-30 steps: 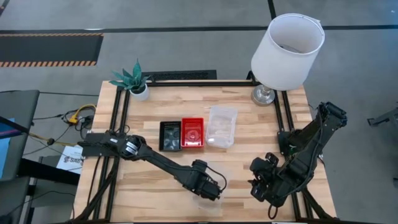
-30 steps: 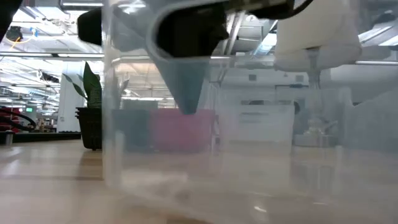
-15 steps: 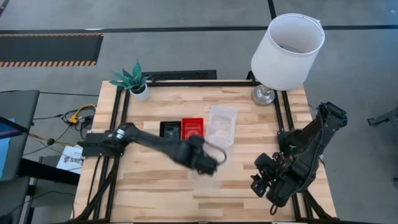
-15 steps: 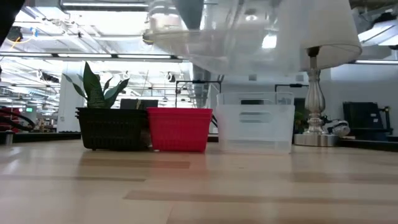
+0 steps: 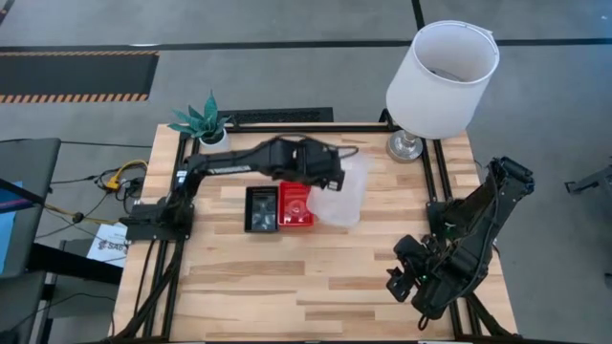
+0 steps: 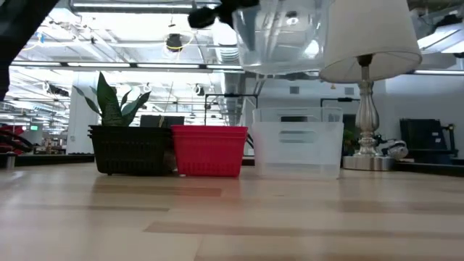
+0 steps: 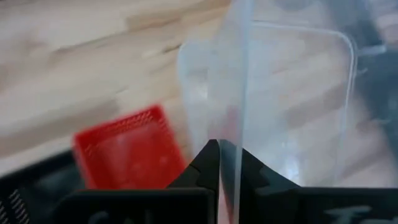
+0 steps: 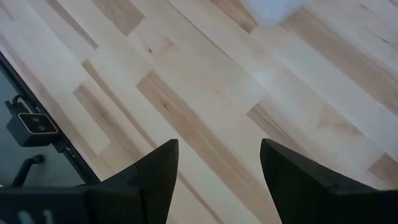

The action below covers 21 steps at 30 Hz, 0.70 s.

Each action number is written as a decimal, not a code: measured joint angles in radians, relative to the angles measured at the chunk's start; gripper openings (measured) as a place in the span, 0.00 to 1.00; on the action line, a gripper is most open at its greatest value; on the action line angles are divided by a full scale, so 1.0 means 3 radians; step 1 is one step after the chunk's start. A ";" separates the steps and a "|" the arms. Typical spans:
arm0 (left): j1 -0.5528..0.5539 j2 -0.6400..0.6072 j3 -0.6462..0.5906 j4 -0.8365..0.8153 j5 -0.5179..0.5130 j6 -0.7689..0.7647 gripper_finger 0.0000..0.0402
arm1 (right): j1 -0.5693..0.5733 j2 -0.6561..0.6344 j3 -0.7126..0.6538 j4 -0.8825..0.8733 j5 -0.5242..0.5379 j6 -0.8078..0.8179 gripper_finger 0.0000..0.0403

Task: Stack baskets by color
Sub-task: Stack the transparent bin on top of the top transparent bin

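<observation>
My left gripper (image 5: 328, 182) is shut on a clear basket (image 6: 283, 40), held high over the row of baskets in the middle of the table. In that row stand a black basket (image 5: 261, 208), a red basket (image 5: 296, 204) and a clear basket (image 6: 297, 148), all resting on their bottoms, side by side. The held basket hangs above the clear one on the table. My right gripper (image 5: 406, 277) hovers open over bare wood near the table's front right corner, with nothing between its fingers. My left gripper pinches one wall of the clear basket at its rim (image 7: 239, 134), with one finger inside the basket and one outside. The fingers come slanting down from above. The basket is lifted clear of the table and of the other baskets, its open side up.
A white lamp (image 5: 442, 72) stands at the far right corner and a small potted plant (image 5: 206, 129) at the far left. The table's near half is bare wood (image 5: 287, 287).
My left gripper has swung from the table's near edge up and toward the far side, carrying the clear basket. The basket was low by the near edge and now hangs high above the clear basket in the row. The gripper stays shut.
</observation>
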 joint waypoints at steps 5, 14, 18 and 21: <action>0.0215 0.0055 0.0003 0.0300 0.0072 0.0182 0.00 | 0.0000 0.0000 0.0000 0.0011 -0.0001 0.0101 0.62; 0.0312 0.0309 0.0002 0.0374 0.0201 0.0147 0.00 | 0.0001 -0.0001 0.0000 0.0051 -0.0004 0.0152 0.62; 0.0302 0.0363 -0.0005 0.0272 0.0236 0.0026 0.00 | 0.0001 -0.0002 0.0001 0.0079 -0.0006 0.0149 0.62; 0.0269 0.0391 -0.0004 0.0161 0.0255 -0.0006 0.00 | 0.0001 -0.0003 0.0001 0.0089 -0.0006 0.0125 0.62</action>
